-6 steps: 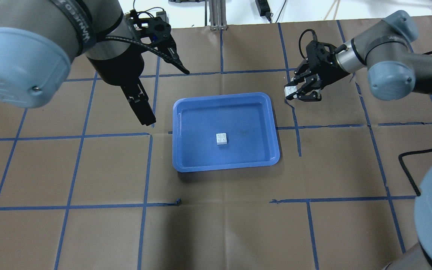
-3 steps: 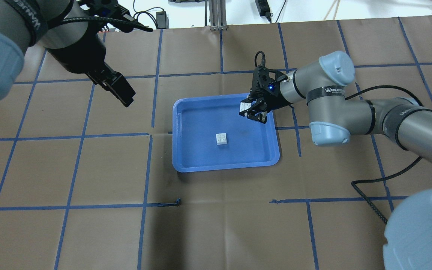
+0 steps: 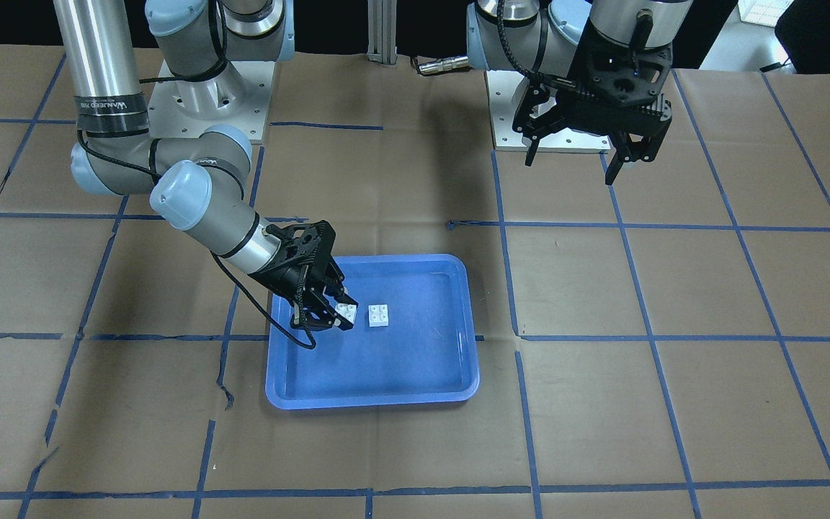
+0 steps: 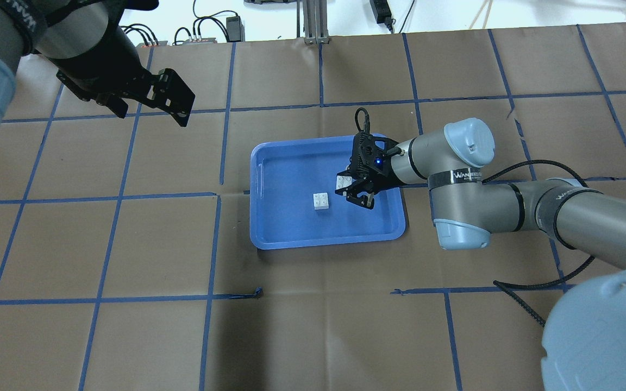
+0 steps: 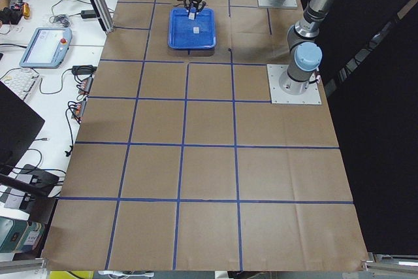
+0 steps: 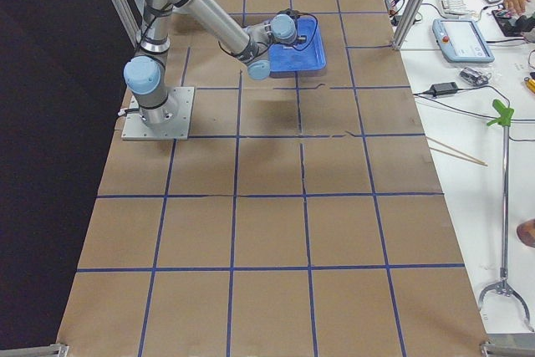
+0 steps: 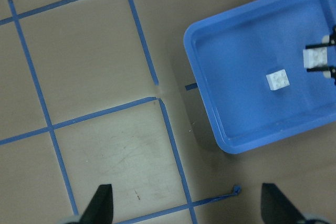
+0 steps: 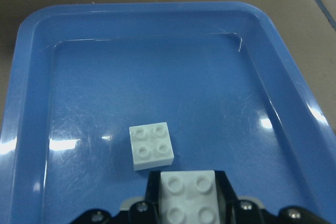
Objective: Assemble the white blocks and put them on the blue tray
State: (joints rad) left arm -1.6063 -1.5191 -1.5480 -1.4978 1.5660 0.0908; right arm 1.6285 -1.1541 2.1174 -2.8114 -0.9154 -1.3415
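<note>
The blue tray (image 4: 291, 222) lies at the table's middle. One white block (image 4: 321, 201) rests studs up on its floor. My right gripper (image 4: 352, 190) is shut on the other white block (image 4: 344, 182) and holds it low over the tray, just right of the lying block and apart from it. The right wrist view shows the held block (image 8: 192, 195) between the jaws, close in front of the lying block (image 8: 151, 145). My left gripper (image 4: 152, 108) is open and empty, high above the table, far left of the tray. It also shows in the front view (image 3: 572, 162).
Brown paper with blue tape lines (image 4: 215, 239) covers the table. The right arm's black cable (image 4: 530, 304) lies at the right. Cables and power adapters (image 4: 226, 24) sit beyond the far edge. The arm bases (image 3: 199, 94) stand at the robot's side.
My right gripper has carried its white block from beyond the tray's far right corner to over the tray, beside the lying block. My left gripper has pulled back away from the tray.
</note>
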